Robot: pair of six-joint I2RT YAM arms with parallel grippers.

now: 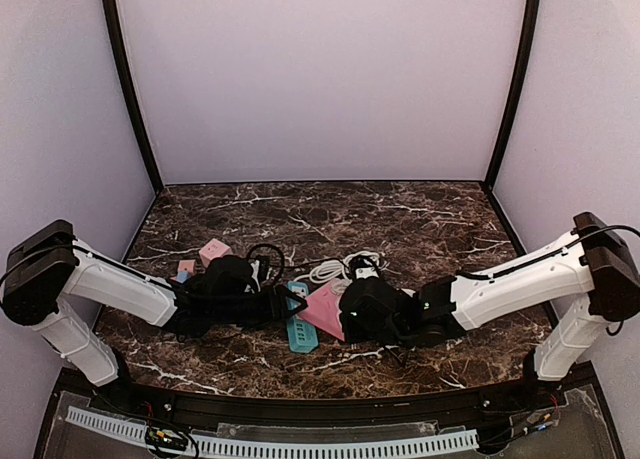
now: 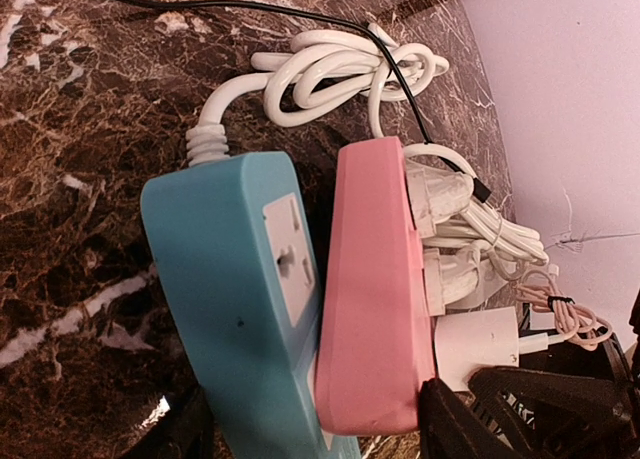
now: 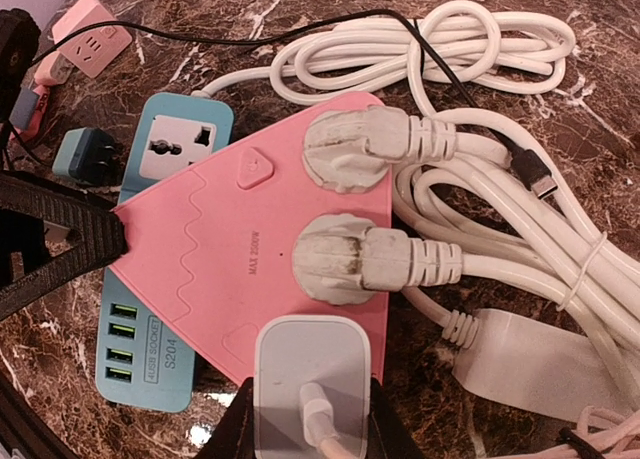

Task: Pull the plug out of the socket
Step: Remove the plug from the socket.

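Both jaws of the right gripper (image 3: 312, 426) are clamped on the white plug (image 3: 310, 364). The plug sits in the pink socket (image 3: 220, 259), at the corner nearest that wrist, its long axis standing straight out of the socket's face. The left gripper (image 2: 315, 416) stands wide astride the blue strip (image 2: 225, 279) and the pink socket; whether it squeezes them, I cannot tell.

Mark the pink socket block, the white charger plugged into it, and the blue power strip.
pink socket block (image 3: 230, 259): right wrist view, flat top face.
white charger (image 3: 310, 364): right wrist view, top of its body.
blue power strip (image 3: 140, 354): right wrist view, USB-port end.
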